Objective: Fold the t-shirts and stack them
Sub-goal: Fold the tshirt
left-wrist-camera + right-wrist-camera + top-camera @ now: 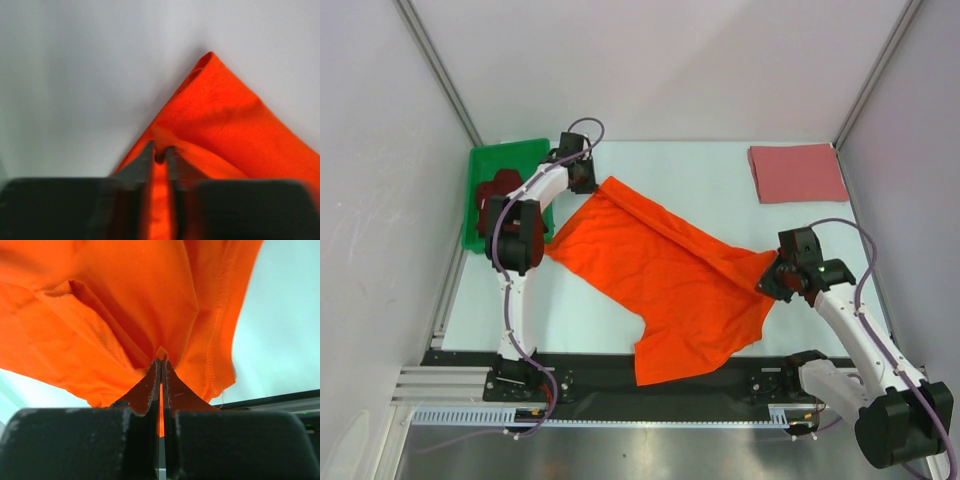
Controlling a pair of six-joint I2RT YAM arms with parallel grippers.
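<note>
orange t-shirt [670, 270]: spread slantwise across the worktop [720, 180], stretched between both tools. left tool [160, 155]: jaws a narrow slit apart, orange cloth between them at the far corner. right tool [161, 362]: jaws pressed together on a bunched edge. pink t-shirt [797, 172]: folded, far right corner. maroon t-shirt [498, 190]: in green bin [510, 155].

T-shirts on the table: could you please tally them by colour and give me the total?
orange t-shirt: 1
pink t-shirt: 1
maroon t-shirt: 1
Total: 3
</note>
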